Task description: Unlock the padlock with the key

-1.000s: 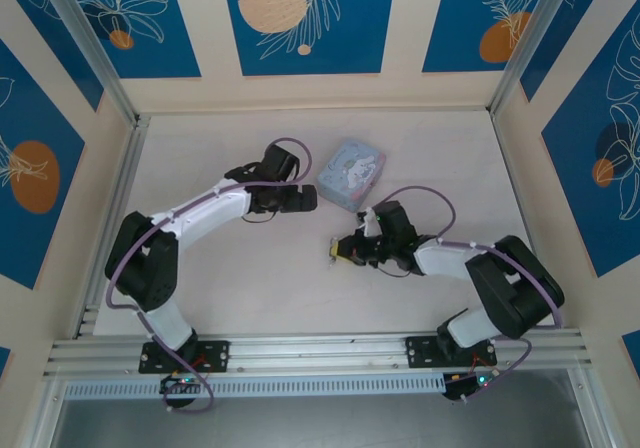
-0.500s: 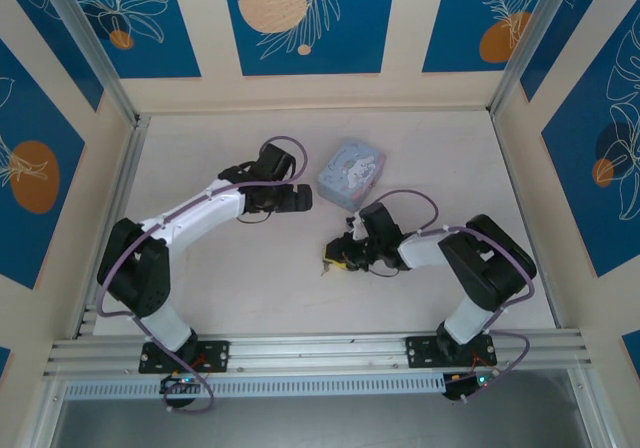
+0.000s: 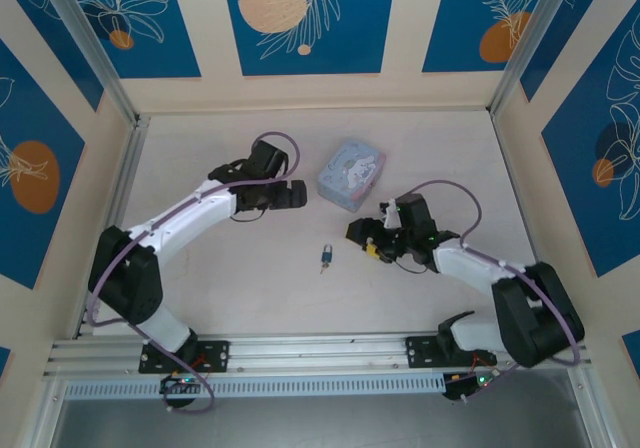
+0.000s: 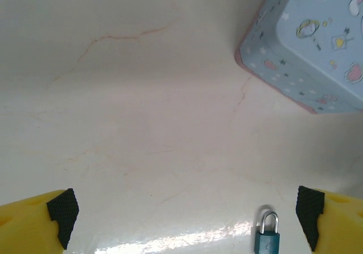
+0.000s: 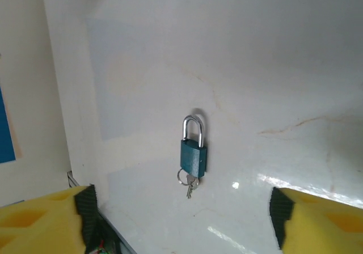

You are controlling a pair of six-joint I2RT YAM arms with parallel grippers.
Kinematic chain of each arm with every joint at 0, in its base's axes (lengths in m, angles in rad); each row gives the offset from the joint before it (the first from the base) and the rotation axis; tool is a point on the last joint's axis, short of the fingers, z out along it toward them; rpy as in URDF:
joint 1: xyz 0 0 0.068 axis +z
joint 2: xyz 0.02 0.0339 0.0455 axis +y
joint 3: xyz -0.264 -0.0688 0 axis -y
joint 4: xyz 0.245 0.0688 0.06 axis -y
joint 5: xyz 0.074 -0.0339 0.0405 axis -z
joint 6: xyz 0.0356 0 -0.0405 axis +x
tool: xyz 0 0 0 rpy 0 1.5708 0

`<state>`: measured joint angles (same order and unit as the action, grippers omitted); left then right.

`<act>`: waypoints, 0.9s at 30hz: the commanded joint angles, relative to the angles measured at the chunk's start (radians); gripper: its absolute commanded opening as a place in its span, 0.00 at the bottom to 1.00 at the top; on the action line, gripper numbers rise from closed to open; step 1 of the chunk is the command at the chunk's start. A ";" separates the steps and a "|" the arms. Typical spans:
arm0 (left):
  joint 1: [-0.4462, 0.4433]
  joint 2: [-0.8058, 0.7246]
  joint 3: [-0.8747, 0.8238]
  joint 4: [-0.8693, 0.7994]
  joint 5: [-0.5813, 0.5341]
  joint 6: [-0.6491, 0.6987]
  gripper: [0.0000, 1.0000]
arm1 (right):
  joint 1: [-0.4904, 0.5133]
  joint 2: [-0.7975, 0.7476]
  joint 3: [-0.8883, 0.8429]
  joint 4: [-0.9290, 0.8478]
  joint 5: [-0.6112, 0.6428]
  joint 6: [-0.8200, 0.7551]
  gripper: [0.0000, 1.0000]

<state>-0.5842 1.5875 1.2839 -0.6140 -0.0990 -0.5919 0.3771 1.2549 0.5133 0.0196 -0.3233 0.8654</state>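
1. My right pincer [image 5: 181, 214] stands open and holds nothing; in my right wrist view its yellow fingers sit in the two lower corners.
2. My left pincer [image 4: 186, 217] is also spread wide and empty, its pads at the lower left and lower right of its own view.
3. The padlock [image 5: 193, 152] lies flat on the desk [image 3: 250, 278]. It is at the centre of my right wrist view, and just below centre in the top view. It lies apart from both pincers and below the pale blue tin [image 3: 351, 173].
4. The key [image 5: 190, 185] hangs at the bottom end of the lock body with a small ring. I cannot tell how deep it sits in the keyhole.
5. The shackle looks closed, both legs down in the body, so I judge the lock is not yet opened. The step in hand is drawing back.
6. The next move, I think, calls for one pincer to keep drawing away from the lock. The other must draw back too, without knocking the lock aside.
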 commanded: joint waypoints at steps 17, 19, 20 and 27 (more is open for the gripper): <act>0.123 -0.456 -0.403 0.396 -0.549 0.281 1.00 | -0.394 -0.255 0.276 -0.398 0.102 -0.224 0.99; 0.151 -0.485 -0.435 0.434 -0.580 0.318 1.00 | -0.400 -0.253 0.279 -0.343 0.238 -0.206 0.99; 0.171 -0.494 -0.450 0.453 -0.582 0.332 1.00 | -0.399 -0.251 0.272 -0.305 0.314 -0.183 1.00; 0.308 -0.494 -0.621 0.708 -0.515 0.469 1.00 | -0.359 -0.185 0.177 -0.022 0.728 -0.410 1.00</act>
<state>-0.3168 1.0912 0.7300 -0.0681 -0.6140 -0.2199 -0.0013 1.0302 0.7246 -0.1421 0.1528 0.6121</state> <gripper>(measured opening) 0.999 0.995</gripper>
